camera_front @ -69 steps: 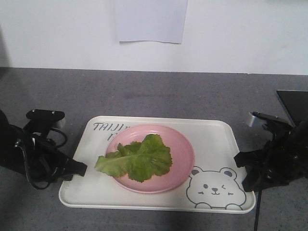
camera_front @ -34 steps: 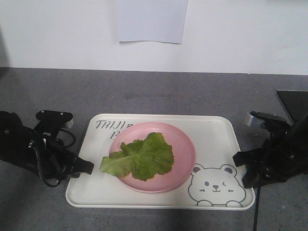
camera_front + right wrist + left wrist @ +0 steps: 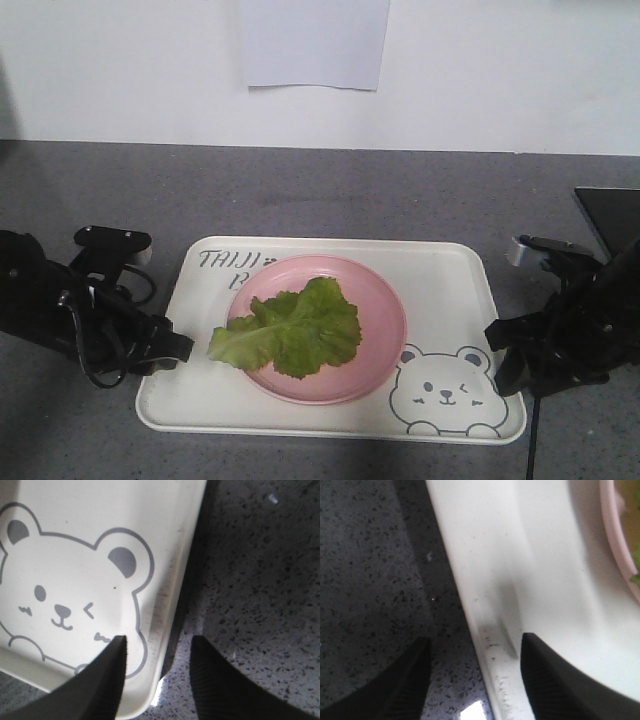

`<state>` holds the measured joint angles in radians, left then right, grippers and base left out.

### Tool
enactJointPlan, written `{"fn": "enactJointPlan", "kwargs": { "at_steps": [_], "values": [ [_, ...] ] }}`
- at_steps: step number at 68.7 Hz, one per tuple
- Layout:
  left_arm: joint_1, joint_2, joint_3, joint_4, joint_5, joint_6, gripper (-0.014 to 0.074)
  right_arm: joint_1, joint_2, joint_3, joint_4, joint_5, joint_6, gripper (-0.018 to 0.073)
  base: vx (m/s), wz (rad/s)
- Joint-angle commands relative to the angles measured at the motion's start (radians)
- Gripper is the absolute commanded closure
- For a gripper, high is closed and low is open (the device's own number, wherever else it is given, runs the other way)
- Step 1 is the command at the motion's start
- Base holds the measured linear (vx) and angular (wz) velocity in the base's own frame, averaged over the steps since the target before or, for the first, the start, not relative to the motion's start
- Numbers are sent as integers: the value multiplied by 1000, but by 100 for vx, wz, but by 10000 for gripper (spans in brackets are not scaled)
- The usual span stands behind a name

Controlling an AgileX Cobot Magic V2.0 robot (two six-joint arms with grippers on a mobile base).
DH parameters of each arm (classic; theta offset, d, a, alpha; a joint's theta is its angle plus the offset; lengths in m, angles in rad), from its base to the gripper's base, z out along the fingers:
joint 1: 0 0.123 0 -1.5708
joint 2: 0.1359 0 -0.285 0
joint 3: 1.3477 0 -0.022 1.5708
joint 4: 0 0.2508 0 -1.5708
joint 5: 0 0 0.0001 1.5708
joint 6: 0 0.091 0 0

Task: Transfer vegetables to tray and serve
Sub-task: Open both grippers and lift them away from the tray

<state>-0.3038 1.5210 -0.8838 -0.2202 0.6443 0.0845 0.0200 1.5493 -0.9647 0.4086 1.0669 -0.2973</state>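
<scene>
The lettuce leaf [image 3: 290,333] lies on the pink plate [image 3: 385,310], which sits on the cream bear tray [image 3: 440,275] on the grey counter [image 3: 350,190]. The left gripper [image 3: 472,677] and right gripper [image 3: 157,672] each straddle a tray edge with fingers parted, not clamped.

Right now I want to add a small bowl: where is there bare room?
The grey counter between the wall and the tray is bare. On the tray, the back-right corner beside the pink plate is free. Both short edges are crowded: the left tool and right tool straddle the rims.
</scene>
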Motion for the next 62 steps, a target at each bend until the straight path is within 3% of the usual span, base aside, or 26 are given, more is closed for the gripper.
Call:
{"fn": "enactJointPlan", "kwargs": {
  "at_steps": [1, 34, 51, 62],
  "values": [
    [-1, -55, -29, 7, 9, 0, 163, 0, -34, -29, 1, 20, -14, 179, 0, 0],
    [-1, -350, -28, 114, 191, -7, 163, 0, -362, -25, -101, 57, 17, 241, 0, 0],
    [-1, -531, 17, 201, 208, -138, 163, 0, -629, -25, -270, 81, 103, 276, 0, 0],
    [-1, -666, 108, 290, 193, -209, 163, 0, -766, -25, -304, 102, 126, 276, 0, 0]
  ]
}}
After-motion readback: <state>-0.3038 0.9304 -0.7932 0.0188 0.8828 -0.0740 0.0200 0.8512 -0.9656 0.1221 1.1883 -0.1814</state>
